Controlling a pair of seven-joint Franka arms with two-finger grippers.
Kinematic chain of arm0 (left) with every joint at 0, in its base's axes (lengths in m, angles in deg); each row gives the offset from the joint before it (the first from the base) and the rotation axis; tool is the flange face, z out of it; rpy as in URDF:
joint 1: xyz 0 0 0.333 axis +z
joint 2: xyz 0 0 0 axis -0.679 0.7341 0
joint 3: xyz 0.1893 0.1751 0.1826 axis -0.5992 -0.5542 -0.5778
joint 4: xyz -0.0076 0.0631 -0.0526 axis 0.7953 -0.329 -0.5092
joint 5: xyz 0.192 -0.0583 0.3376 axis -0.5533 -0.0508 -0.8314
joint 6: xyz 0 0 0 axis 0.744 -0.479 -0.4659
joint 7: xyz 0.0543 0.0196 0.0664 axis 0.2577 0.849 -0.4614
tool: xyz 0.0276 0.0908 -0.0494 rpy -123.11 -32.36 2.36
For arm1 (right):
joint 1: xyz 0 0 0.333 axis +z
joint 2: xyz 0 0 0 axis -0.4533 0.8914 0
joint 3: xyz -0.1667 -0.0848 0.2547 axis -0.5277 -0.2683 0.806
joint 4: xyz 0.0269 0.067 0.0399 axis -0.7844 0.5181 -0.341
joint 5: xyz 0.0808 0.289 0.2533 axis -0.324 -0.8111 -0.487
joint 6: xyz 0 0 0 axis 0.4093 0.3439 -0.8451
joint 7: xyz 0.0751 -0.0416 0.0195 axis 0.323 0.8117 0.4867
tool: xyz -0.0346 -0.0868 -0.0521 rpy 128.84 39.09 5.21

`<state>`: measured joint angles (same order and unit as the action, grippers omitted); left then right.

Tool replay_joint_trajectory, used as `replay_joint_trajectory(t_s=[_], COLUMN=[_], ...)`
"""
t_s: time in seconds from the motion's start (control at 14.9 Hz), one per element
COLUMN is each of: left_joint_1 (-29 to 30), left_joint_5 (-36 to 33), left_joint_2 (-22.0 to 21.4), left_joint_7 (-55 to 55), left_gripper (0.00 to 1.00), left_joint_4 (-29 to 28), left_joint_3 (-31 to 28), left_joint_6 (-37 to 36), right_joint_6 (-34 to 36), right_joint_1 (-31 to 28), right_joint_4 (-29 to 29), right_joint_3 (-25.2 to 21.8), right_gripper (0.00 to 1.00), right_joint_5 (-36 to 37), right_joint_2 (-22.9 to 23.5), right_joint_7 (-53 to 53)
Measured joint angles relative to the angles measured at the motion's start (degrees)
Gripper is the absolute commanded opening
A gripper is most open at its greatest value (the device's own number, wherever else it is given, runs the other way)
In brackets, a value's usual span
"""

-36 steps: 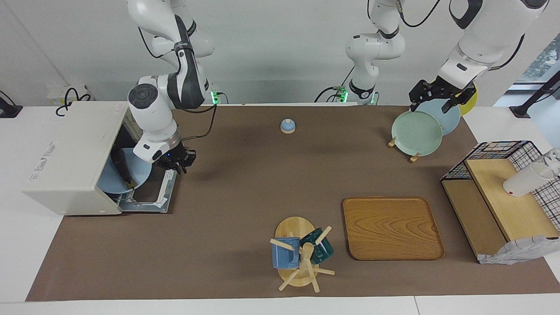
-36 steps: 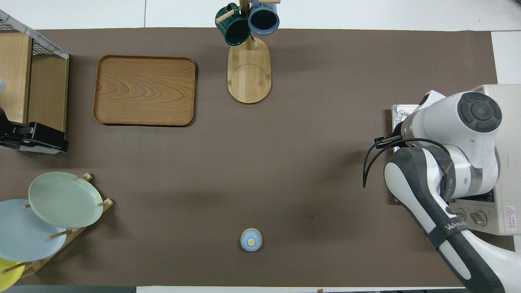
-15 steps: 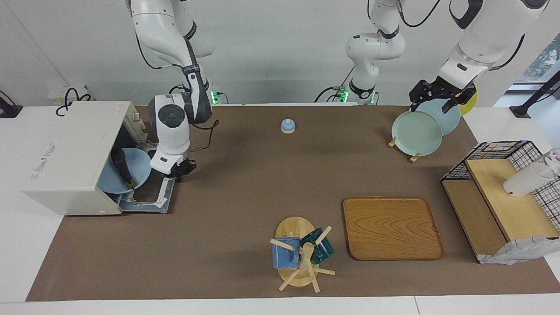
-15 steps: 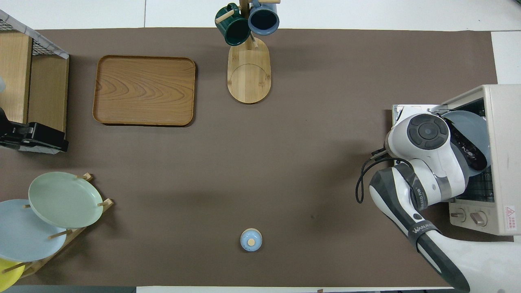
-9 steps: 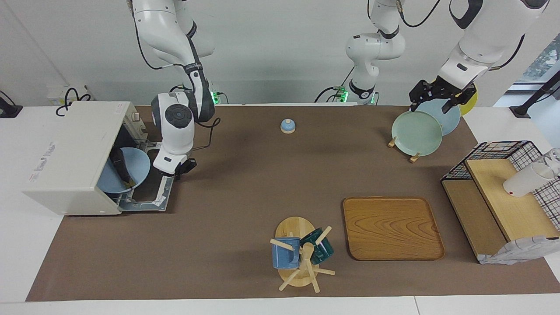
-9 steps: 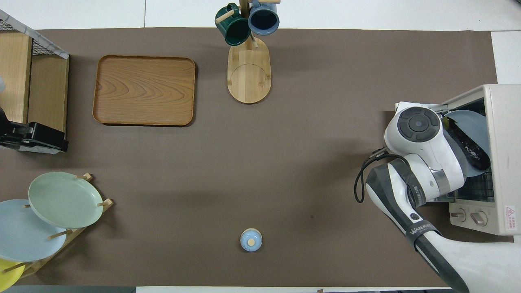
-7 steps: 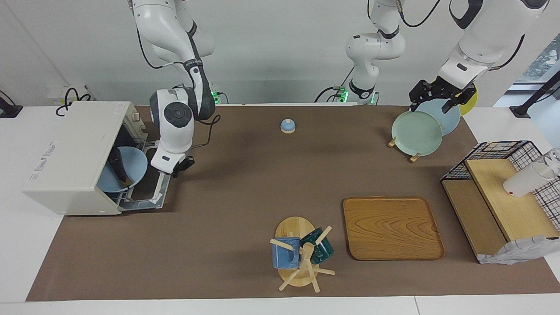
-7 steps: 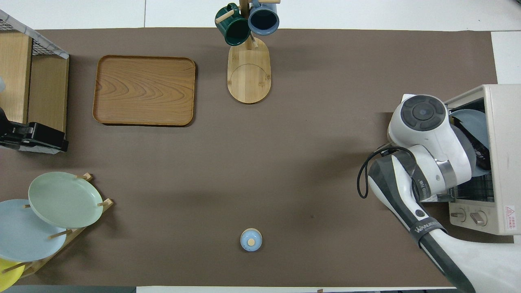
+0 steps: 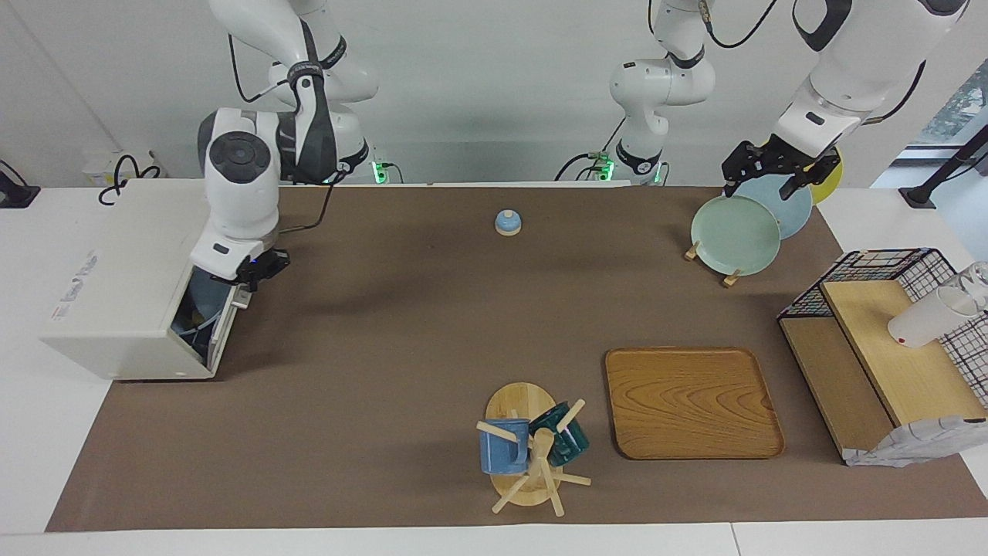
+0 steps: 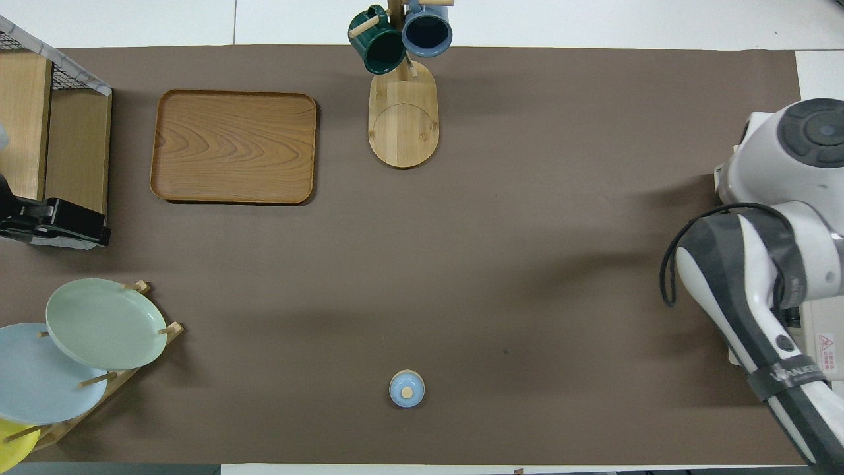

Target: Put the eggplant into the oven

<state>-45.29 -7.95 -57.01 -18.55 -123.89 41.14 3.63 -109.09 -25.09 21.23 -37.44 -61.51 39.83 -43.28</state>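
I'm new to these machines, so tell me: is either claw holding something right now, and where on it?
The right gripper is shut at the top edge of the oven door, whether gripping or pushing I cannot tell. The left gripper hangs open over the plates, holding nothing.

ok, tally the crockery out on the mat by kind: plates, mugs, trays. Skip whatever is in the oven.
Plates: 3, namely the green plate, the blue plate and the yellow plate
Mugs: 2, namely the dark green mug and the blue mug
Trays: 1, the wooden tray
Total: 6
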Motion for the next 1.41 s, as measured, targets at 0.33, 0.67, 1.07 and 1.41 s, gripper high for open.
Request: replay_joint_trajectory(t_s=[0.33,0.67,1.07,1.41], left_joint_1=[0.00,0.00,0.00,0.00], left_joint_5=[0.00,0.00,0.00,0.00], left_joint_2=[0.00,0.00,0.00,0.00], left_joint_7=[0.00,0.00,0.00,0.00], left_gripper=[1.00,1.00,1.00,1.00], left_joint_4=[0.00,0.00,0.00,0.00], left_joint_3=[0.00,0.00,0.00,0.00], left_joint_6=[0.00,0.00,0.00,0.00], right_joint_6=[0.49,15.01,18.23,18.71], right_joint_1=[-2.76,-2.81,-2.30,-2.19], right_joint_4=[-1.06,-13.33,-16.51,-17.34], right_joint_3=[-0.63,-0.54,-0.16,0.06], right_gripper=[0.00,0.04,0.93,1.00], right_joint_5=[-2.01,-9.32,-14.75,-17.21], right_joint_2=[-0.86,-0.82,-0.76,-0.87], right_joint_7=[2.99,3.00,-0.45,-3.25])
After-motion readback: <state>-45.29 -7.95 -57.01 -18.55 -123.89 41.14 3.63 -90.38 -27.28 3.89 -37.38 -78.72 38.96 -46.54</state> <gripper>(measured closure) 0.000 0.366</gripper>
